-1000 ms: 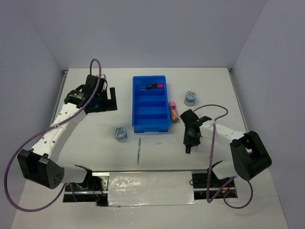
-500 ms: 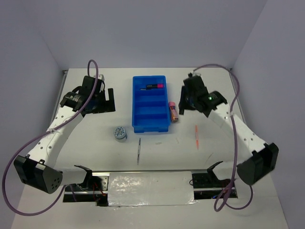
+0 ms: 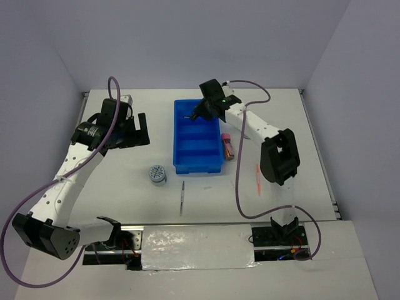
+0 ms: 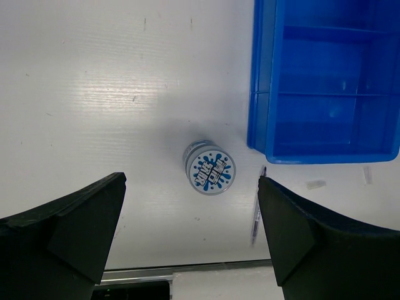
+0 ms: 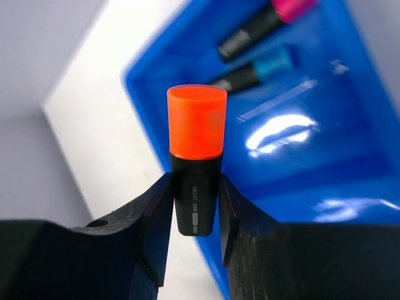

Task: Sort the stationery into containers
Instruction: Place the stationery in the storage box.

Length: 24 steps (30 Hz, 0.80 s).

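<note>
My right gripper (image 3: 197, 113) is shut on a black marker with an orange cap (image 5: 195, 164), held above the far-left part of the blue divided tray (image 3: 197, 153). In the right wrist view, a pink-capped marker (image 5: 261, 20) and a blue-capped marker (image 5: 255, 72) lie in the tray (image 5: 350, 156) below. My left gripper (image 3: 142, 130) is open and empty, left of the tray. In the left wrist view it (image 4: 190, 181) looks down on a blue-white lidded tub (image 4: 210, 170), a thin grey pen (image 4: 257, 211) and the tray's near end (image 4: 325, 134).
The tub and grey pen (image 3: 182, 197) lie on the table near the tray's front-left corner. A pink-copper tube (image 3: 227, 145) lies against the tray's right side, and an orange pen (image 3: 258, 180) lies further right. The right arm hides the second tub.
My right arm swung from the table's right side up and left to above the tray's far end, carrying the orange-capped marker. My left gripper drifted slightly left.
</note>
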Available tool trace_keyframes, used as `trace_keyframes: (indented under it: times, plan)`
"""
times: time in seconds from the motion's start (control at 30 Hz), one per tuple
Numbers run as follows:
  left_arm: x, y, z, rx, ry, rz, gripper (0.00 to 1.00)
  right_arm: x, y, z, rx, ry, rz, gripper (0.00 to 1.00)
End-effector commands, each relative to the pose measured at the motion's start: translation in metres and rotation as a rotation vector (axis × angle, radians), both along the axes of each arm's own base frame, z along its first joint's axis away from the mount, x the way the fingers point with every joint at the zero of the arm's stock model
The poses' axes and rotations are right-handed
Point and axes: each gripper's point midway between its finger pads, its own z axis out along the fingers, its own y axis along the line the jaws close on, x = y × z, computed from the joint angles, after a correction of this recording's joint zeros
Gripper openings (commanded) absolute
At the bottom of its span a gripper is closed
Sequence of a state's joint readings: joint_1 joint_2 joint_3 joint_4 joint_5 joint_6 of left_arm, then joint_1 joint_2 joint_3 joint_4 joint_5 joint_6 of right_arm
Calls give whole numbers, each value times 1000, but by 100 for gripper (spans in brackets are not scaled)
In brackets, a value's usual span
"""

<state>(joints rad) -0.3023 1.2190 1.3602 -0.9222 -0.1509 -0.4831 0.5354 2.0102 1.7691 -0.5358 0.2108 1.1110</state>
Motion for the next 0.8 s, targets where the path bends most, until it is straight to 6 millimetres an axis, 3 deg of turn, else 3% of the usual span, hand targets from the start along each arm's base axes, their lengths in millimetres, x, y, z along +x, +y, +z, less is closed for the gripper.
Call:
trace_keyframes:
  times: [0.0, 0.3, 0.43, 0.47, 0.5, 0.57, 0.73, 0.77]
  plan:
    - [-4, 3, 24, -27, -58, 15, 99, 42, 21, 54, 159, -148, -128, 9]
    - [-22, 6, 10, -38, -45, 11, 99, 66, 13, 6, 176, -94, -224, 19]
    - [-27, 5, 13, -42, -61, -13, 99, 84, 25, 11, 212, -141, -154, 26]
    - [-30, 7, 14, -39, -68, -16, 99, 87, 26, 0, 198, -124, -145, 32]
    - [-30, 8, 14, -30, -70, -21, 99, 90, 27, 7, 203, -130, -147, 34]
    - [-33, 10, 14, -14, -69, -30, 99, 90, 24, -3, 197, -116, -159, 44]
    - [-38, 14, 12, 13, -63, -46, 99, 102, 22, -10, 217, -125, -142, 58]
    - [-38, 15, 13, 17, -65, -49, 99, 107, 24, 6, 227, -153, -131, 66]
